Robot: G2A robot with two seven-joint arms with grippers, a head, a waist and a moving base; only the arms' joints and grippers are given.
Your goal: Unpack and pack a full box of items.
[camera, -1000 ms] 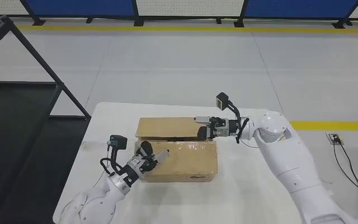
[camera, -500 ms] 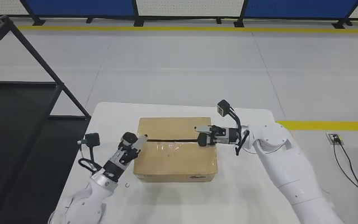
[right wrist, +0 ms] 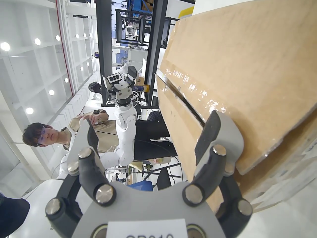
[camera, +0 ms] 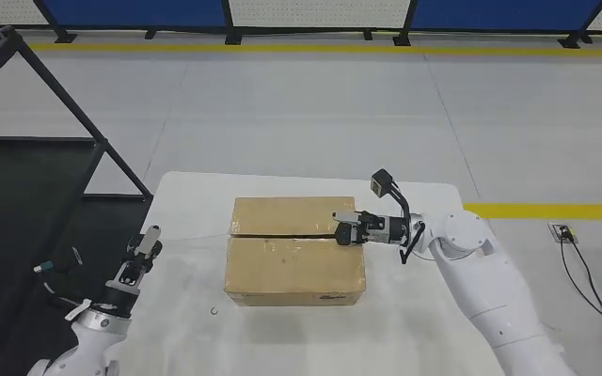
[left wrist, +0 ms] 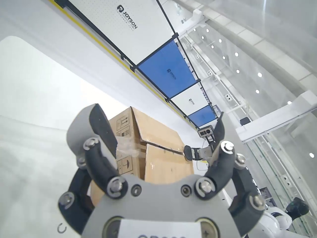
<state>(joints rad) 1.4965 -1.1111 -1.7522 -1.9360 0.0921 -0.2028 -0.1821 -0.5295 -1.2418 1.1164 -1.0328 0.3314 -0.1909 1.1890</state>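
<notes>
The brown cardboard box stands mid-table with both top flaps down and a dark seam between them; glossy tape shows on its top. My right gripper is at the seam's right end, open, one finger lying on the box top and the other in the air beside it. My left gripper hangs open at the table's left edge, well apart from the box, with nothing between its fingers.
The white table has bare room around the box. A small ring-shaped scrap lies near the box's front left corner. A black frame stands off the table's left side.
My left arm has pulled back from the box's left end to the table's left edge. The far flap has come down flat. My right gripper has stayed at the seam.
</notes>
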